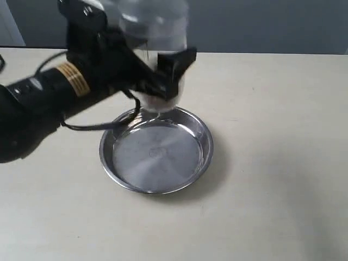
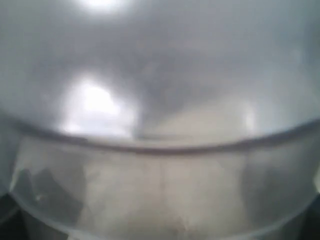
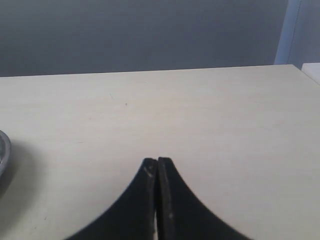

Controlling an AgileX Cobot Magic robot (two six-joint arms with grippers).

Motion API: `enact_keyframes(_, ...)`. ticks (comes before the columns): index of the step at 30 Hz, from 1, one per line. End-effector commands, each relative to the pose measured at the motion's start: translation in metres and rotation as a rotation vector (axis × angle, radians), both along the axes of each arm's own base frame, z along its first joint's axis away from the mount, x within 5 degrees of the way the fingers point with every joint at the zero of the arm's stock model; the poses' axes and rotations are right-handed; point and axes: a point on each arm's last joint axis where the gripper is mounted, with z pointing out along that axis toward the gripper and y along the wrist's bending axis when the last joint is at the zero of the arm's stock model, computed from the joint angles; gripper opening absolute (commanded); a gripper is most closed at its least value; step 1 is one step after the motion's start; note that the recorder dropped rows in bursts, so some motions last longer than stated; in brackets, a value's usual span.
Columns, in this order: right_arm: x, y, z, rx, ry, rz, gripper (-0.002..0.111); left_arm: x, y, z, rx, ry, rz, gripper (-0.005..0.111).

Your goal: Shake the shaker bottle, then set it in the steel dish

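Observation:
The clear shaker bottle (image 1: 155,38) hangs upright and blurred above the far rim of the steel dish (image 1: 156,150), with brown pellets low inside it. My left gripper (image 1: 163,73) is shut on the bottle's body, its black fingers (image 1: 176,61) on both sides. The bottle's clear wall (image 2: 160,100) fills the left wrist view and leaves only the black fingertips showing at its lower corners. The steel dish is bare inside. My right gripper (image 3: 157,161) is shut on nothing, well above bare table, with only a sliver of the dish's rim (image 3: 3,150) at the edge of that view.
A black cable (image 1: 87,126) loops under the left arm and back up to its gripper. A pale beige tabletop (image 1: 272,163) spreads around the dish, ending at a grey wall at the back.

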Motion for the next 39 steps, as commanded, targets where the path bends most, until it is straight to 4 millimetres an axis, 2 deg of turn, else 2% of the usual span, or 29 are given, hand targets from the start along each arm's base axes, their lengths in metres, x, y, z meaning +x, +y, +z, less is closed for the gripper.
enact_keyframes(1,0.000,0.000,0.001,-0.003,-0.015,0.004,-0.001,0.002,0.001,-0.064,0.108,0.235,0.023,0.000)
enact_keyframes(2,0.000,0.000,0.001,-0.003,-0.015,0.004,-0.001,0.003,0.000,-0.079,0.104,0.266,0.030,0.000)
enact_keyframes(3,0.000,0.000,0.001,-0.003,-0.015,0.004,-0.001,0.003,0.000,-0.080,0.080,0.265,0.031,0.000)
enact_keyframes(4,0.000,0.000,0.001,-0.003,-0.015,0.004,-0.001,0.003,-0.001,-0.069,0.036,0.221,0.025,0.000)
enact_keyframes(8,0.000,0.000,0.001,-0.003,-0.015,0.004,-0.001,-0.004,0.001,0.020,-0.061,-0.080,-0.008,0.000)
enact_keyframes(9,0.000,0.000,0.001,-0.003,-0.015,0.004,-0.001,-0.005,0.003,0.032,-0.041,-0.106,0.004,0.000)
enact_keyframes(11,0.000,0.000,0.001,-0.003,-0.015,0.004,-0.001,-0.002,0.004,0.024,0.008,-0.023,0.027,0.000)
enact_keyframes(15,0.000,0.000,0.001,-0.003,-0.015,0.004,-0.001,0.006,0.000,-0.067,0.148,0.237,0.039,0.000)
enact_keyframes(16,0.000,0.000,0.001,-0.003,-0.015,0.004,-0.001,0.008,0.000,-0.081,0.139,0.267,0.051,0.000)
enact_keyframes(17,0.000,0.000,0.001,-0.003,-0.015,0.004,-0.001,0.008,0.000,-0.084,0.126,0.266,0.054,0.000)
enact_keyframes(18,0.000,0.000,0.001,-0.003,-0.015,0.004,-0.001,0.008,-0.002,-0.075,0.094,0.231,0.037,0.000)
enact_keyframes(19,0.000,0.000,0.001,-0.003,-0.015,0.004,-0.001,0.007,-0.004,-0.057,0.033,0.173,0.014,0.000)
enact_keyframes(22,0.000,0.000,0.001,-0.003,-0.015,0.004,-0.001,-0.002,-0.003,0.011,-0.064,-0.043,-0.039,0.000)
enact_keyframes(24,0.000,0.000,0.001,-0.003,-0.015,0.004,-0.001,-0.006,-0.001,0.028,-0.065,-0.072,-0.039,0.000)
enact_keyframes(25,0.000,0.000,0.001,-0.003,-0.015,0.004,-0.001,-0.005,0.000,0.022,-0.042,-0.036,-0.033,0.000)
enact_keyframes(26,0.000,0.000,0.001,-0.003,-0.015,0.004,-0.001,-0.003,-0.001,0.008,-0.004,0.022,-0.029,0.000)
enact_keyframes(28,0.000,0.000,0.001,-0.003,-0.015,0.004,-0.001,0.002,-0.003,-0.036,0.067,0.161,-0.014,0.000)
enact_keyframes(30,0.000,0.000,0.001,-0.003,-0.015,0.004,-0.001,0.004,-0.005,-0.054,0.060,0.192,-0.010,0.000)
enact_keyframes(32,0.000,0.000,0.001,-0.003,-0.015,0.004,-0.001,0.002,-0.009,-0.034,-0.053,0.109,-0.057,0.000)
enact_keyframes(34,0.000,0.000,0.001,-0.003,-0.015,0.004,-0.001,-0.003,-0.009,0.008,-0.122,-0.041,-0.103,0.000)
enact_keyframes(36,0.000,0.000,0.001,-0.003,-0.015,0.004,-0.001,-0.005,-0.006,0.035,-0.118,-0.091,-0.087,0.000)
enact_keyframes(38,0.000,0.000,0.001,-0.003,-0.015,0.004,-0.001,-0.001,-0.006,0.025,-0.044,0.005,-0.061,0.000)
enact_keyframes(39,0.000,0.000,0.001,-0.003,-0.015,0.004,-0.001,0.002,-0.007,0.003,0.017,0.095,-0.050,0.000)
